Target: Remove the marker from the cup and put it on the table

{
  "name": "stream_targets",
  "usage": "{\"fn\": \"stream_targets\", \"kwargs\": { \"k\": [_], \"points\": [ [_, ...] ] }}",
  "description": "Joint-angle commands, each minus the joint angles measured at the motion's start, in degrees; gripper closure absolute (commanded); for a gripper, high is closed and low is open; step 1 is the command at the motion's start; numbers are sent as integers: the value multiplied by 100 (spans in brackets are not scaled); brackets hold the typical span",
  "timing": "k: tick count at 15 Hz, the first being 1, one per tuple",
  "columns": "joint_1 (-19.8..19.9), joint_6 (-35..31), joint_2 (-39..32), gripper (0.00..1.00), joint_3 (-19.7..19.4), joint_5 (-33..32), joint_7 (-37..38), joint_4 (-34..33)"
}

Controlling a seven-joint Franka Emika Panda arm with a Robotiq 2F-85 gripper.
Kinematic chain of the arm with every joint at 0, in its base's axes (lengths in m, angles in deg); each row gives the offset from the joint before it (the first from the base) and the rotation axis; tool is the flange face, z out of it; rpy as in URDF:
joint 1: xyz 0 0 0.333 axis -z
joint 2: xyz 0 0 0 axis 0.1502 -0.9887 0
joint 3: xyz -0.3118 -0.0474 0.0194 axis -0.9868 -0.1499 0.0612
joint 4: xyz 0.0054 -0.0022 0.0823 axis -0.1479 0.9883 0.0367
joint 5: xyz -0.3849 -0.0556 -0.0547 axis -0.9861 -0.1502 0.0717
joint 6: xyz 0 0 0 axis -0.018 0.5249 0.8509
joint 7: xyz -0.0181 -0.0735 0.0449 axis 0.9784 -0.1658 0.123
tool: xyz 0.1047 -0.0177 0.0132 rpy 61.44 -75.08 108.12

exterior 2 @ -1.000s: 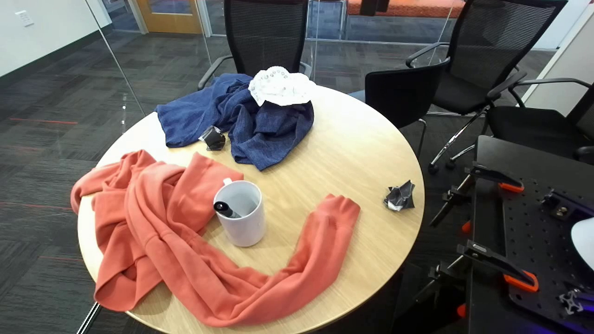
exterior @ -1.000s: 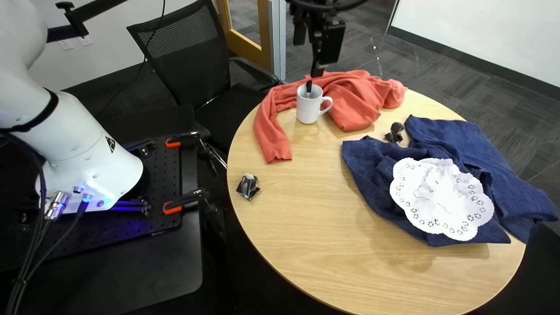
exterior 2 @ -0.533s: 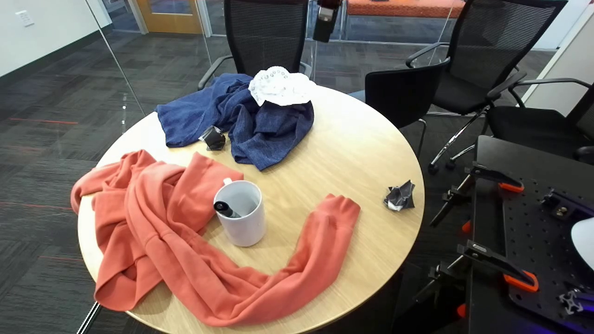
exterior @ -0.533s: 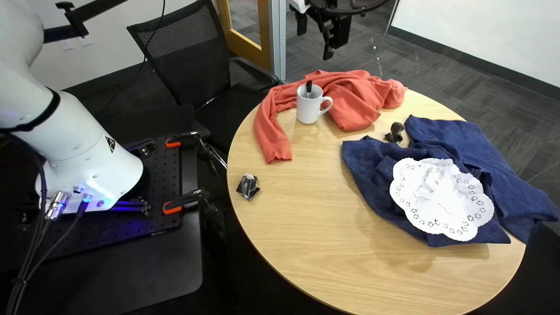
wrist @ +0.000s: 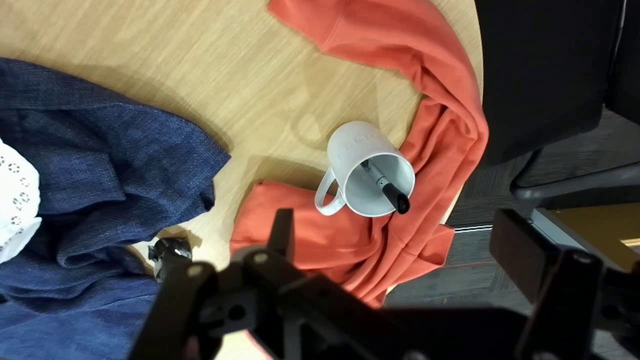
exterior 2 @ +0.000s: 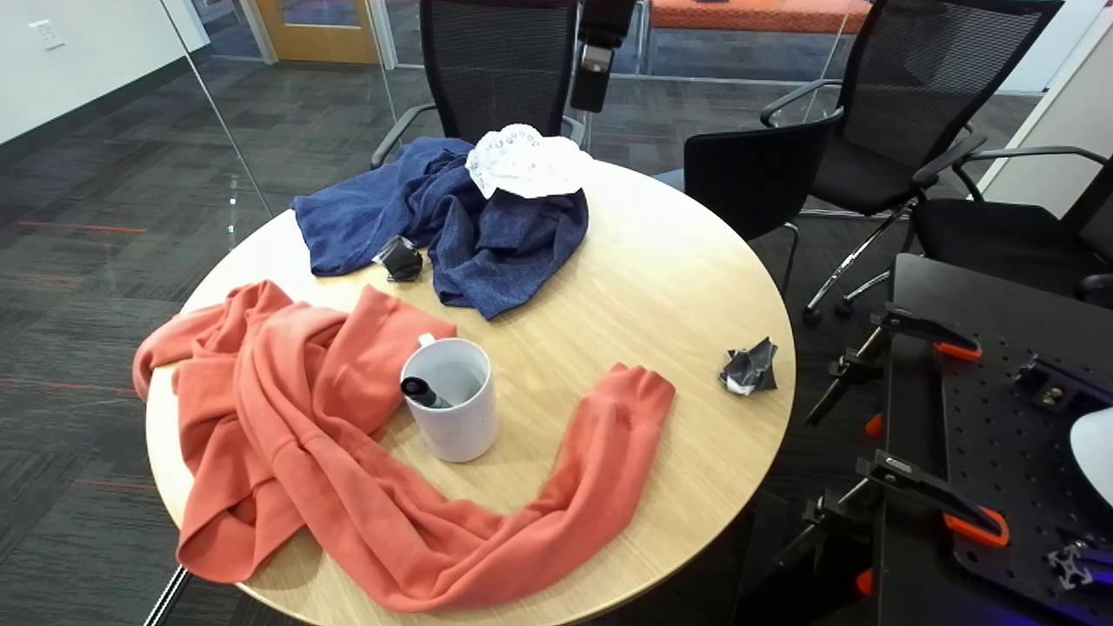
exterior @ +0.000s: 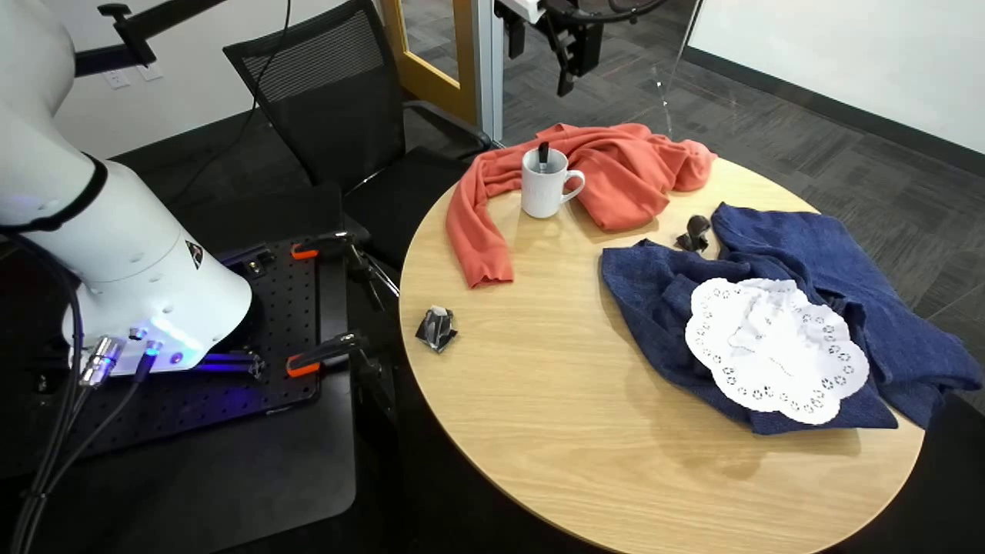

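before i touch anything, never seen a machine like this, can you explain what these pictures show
The white robot arm ends in black jaws. Two pictures look in from outside; the third comes from its wrist, with the jaws at the bottom. On the round table lie orange clothing, blue cloth topped by a white doily, a small black object and a crumpled dark scrap. A white mug stands there too, a marker leaning inside. The jaws are wide apart and hold nothing.

In an exterior view, a black mesh chair (exterior 2: pixel 497 69) has glass (exterior 2: pixel 696 54) behind, dark carpet (exterior 2: pixel 104 304) around, a wooden door (exterior 2: pixel 322 43) to its left, an orange bench (exterior 2: pixel 756 16) to its right.
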Motion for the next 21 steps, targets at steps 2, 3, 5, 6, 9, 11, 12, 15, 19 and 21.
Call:
{"fn": "stream_targets", "kwargs": {
  "k": [2, 3, 5, 6, 9, 11, 12, 15, 19, 21],
  "points": [
    [24, -134, -11, 0, 12, -26, -30, 28],
    [19, -330, -59, 0, 13, -4, -146, 51],
    [-3, -847, -190, 0, 29, 99, -438, 103],
    [-18, -1129, -277, 0, 53, 137, -615, 138],
    [-66, -1830, -560, 0, 205, 497, -1274, 204],
    [-74, -2110, -754, 0, 406, 917, -1771, 211],
    [-66, -2200, -864, 0, 530, 1114, -2016, 186],
    [-28, -2316, -1145, 0, 886, 1561, -2594, 121],
    [-18, -2481, -1494, 0, 1230, 1713, -2941, 50],
    [-7, -2764, -1703, 0, 1362, 1645, -2929, 3]
  ]
}}
